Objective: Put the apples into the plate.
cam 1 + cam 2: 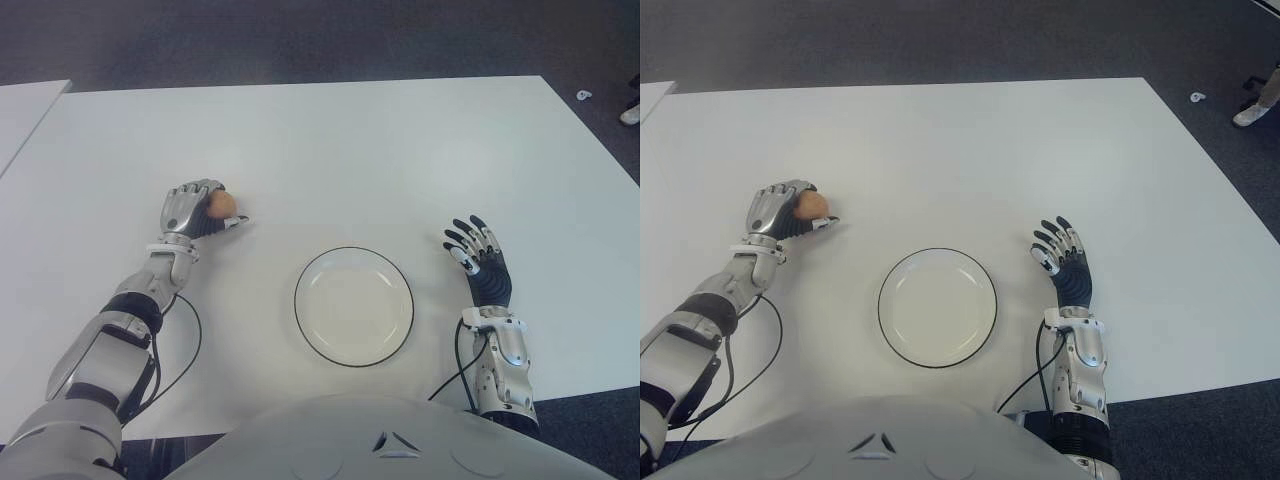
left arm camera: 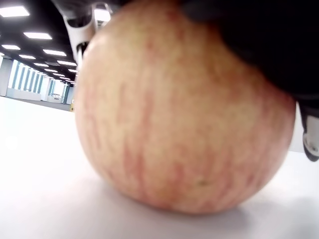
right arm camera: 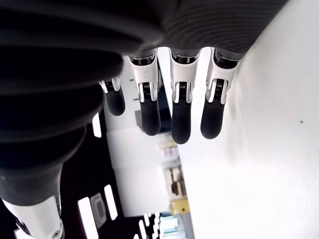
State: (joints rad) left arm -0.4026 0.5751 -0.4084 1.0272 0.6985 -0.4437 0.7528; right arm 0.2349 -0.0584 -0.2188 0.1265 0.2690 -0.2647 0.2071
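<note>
A pale red-streaked apple [image 1: 221, 204] sits on the white table [image 1: 330, 150] to the left of the plate. My left hand [image 1: 197, 211] is curled over it, fingers wrapped around its top and sides. In the left wrist view the apple [image 2: 179, 114] fills the picture and its underside touches the table. A white plate with a dark rim [image 1: 310, 275] lies near the front middle, with nothing in it. My right hand [image 1: 478, 258] shows to the right of the plate, fingers [image 3: 180, 112] spread and holding nothing.
A second white table edge [image 1: 25, 110] shows at the far left. Dark carpet [image 1: 300, 40] lies beyond the table's far edge. A black cable [image 1: 185, 345] loops beside my left forearm.
</note>
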